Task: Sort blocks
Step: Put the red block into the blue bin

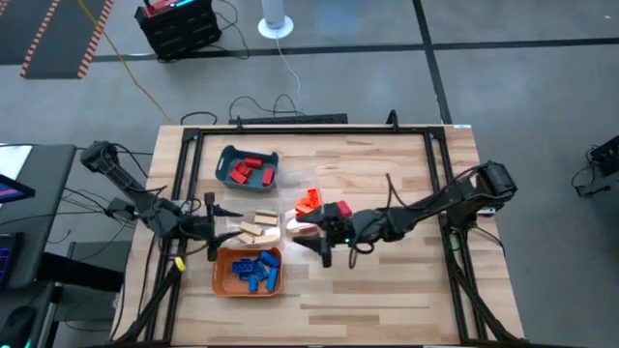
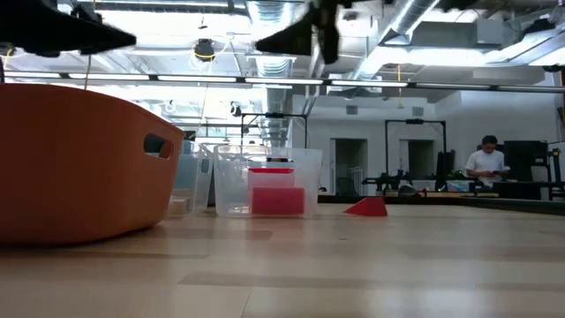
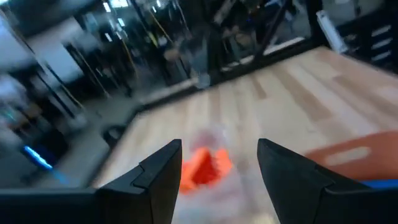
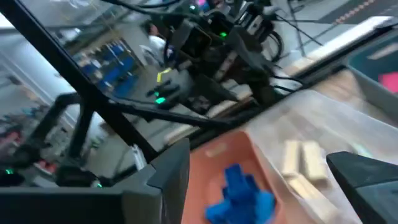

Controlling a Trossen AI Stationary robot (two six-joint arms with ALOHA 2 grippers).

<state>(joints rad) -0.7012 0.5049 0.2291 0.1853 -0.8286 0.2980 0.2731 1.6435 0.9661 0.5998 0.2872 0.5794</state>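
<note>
Four trays sit mid-table: teal tray [image 1: 247,166] with about four red blocks [image 1: 248,172], clear tray [image 1: 255,228] with tan blocks [image 1: 259,228], orange tray [image 1: 250,272] with blue blocks [image 1: 258,271] — orange blocks [image 1: 309,201] lie in a second clear tray. Left gripper [image 1: 215,235] and right gripper [image 1: 308,240] both gape, empty. Pale wooden table [image 1: 406,280]; concrete floor beyond.

High camera stares straight down on the counter [image 1: 387,290]; low camera skims level, hard beside the orange tray [image 2: 79,159], shared overhead.
</note>
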